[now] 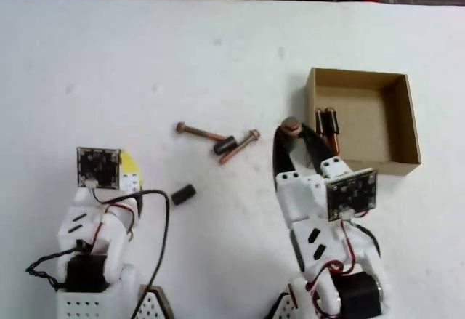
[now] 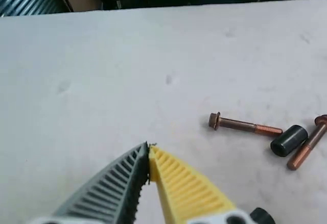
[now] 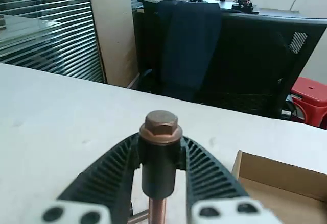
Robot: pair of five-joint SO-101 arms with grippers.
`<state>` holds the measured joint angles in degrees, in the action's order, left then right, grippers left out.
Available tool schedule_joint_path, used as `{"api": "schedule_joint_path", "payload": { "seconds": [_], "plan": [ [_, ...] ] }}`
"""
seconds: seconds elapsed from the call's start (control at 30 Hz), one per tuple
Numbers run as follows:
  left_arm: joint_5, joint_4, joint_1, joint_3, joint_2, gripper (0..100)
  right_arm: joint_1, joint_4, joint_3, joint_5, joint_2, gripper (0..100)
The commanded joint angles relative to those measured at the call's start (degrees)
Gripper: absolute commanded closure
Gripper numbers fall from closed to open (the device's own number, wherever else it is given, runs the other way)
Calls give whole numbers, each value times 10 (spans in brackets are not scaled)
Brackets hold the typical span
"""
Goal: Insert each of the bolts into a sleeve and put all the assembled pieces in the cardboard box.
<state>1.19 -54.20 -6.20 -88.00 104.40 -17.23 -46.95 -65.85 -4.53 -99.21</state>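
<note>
R claw (image 3: 161,143) clamped on sleeved bolt (image 3: 161,132), head up, just outside cardboard box (image 1: 408,115) wall | box nr tabletop (image 1: 145,57) right edge | L claw (image 2: 148,150) pinched closed, empty | tip: clear wall first, lower, release flat by stored pcs (image 1: 327,124)

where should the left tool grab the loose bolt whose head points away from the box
Grip the bolt by its smooth shank just behind the hex head, bringing the left tool straight down from above, jaws across the shank. It lies flat with both long sides free there, while its threaded tip sits close to the black sleeve and the other bolt, likely leaving little room.
</note>
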Motion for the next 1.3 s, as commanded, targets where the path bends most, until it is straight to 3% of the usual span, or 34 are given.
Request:
{"api": "schedule_joint_path", "payload": {
  "seconds": [0.0, 0.43, 0.7, 1.27],
  "plan": [
    [6, 3, -7, -25, 3, 979, 11, -11, 91, -9, 79, 982],
    [6, 3, -7, -52, 3, 977, 162, -7, 290, -83, 473, 981],
    [6, 3, -7, -53, 3, 977, 231, -7, 417, -90, 698, 981],
    [6, 3, -7, -53, 3, 977, 276, -10, 700, -96, 1125, 981]
  ]
}}
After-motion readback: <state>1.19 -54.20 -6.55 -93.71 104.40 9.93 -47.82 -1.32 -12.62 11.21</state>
